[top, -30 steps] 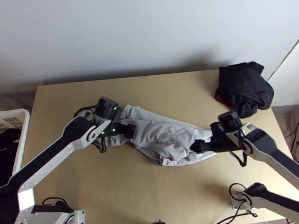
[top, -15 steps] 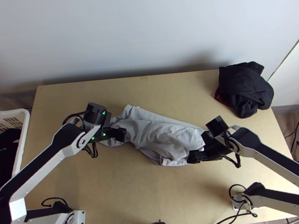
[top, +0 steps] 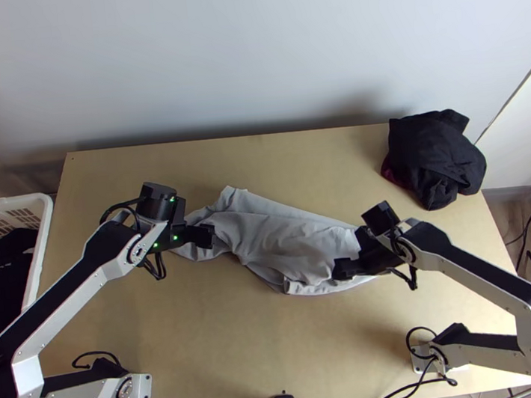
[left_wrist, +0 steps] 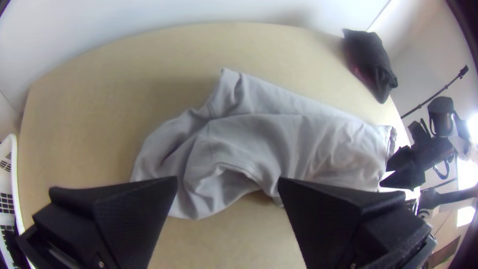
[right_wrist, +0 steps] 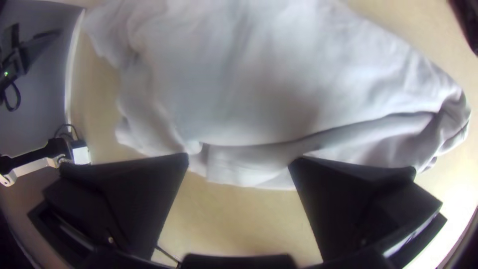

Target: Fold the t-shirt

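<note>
The grey t-shirt [top: 281, 239] lies bunched and wrinkly in a long, slanting heap on the middle of the worktop [top: 228, 353]. Its left end is farther from the near edge than its right end. It sits in about the same spot as before.

The left pincer [top: 207, 235] is over the shirt's left part. It has moved left, so more of the shirt shows in the middle. In the left wrist view, the left pincer [left_wrist: 227, 184] has its two sides wide apart, with nothing squeezed between them.

The right pincer [top: 341, 269] is at the shirt's right part. It has gone a little left and toward the near edge. Its two sides are wide apart too.

The black cloth [top: 436, 160] stays heaped at the far right corner, and the white basket [top: 40, 254] stands at the left.
</note>
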Available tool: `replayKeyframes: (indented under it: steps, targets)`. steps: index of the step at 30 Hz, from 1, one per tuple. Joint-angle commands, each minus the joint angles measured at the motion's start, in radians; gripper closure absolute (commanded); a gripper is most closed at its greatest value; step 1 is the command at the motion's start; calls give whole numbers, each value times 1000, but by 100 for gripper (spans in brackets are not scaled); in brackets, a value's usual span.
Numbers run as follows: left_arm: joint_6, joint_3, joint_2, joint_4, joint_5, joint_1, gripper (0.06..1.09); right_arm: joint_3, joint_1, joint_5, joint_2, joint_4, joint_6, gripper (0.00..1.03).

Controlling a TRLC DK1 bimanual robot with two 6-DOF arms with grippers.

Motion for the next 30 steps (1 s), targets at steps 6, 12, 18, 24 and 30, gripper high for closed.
replayKeyframes:
  steps: [6, 12, 18, 24, 30]
  targets:
    - [20, -30, -1, 22, 2, 35, 11, 18, 36, 157, 13, 48, -48, 80]
    - [23, -44, -7, 25, 2, 48, 11, 44, 25, 161, -56, 42, -48, 82]
    - [31, -50, -33, 23, 0, 87, 11, 188, 19, 167, -104, -51, -42, 82]
    - [34, -81, -54, 22, 0, 96, 11, 384, 16, 168, -111, -125, -38, 83]
    - [43, -94, -57, 23, 2, 128, 11, 636, -13, 176, -50, -193, -41, 87]
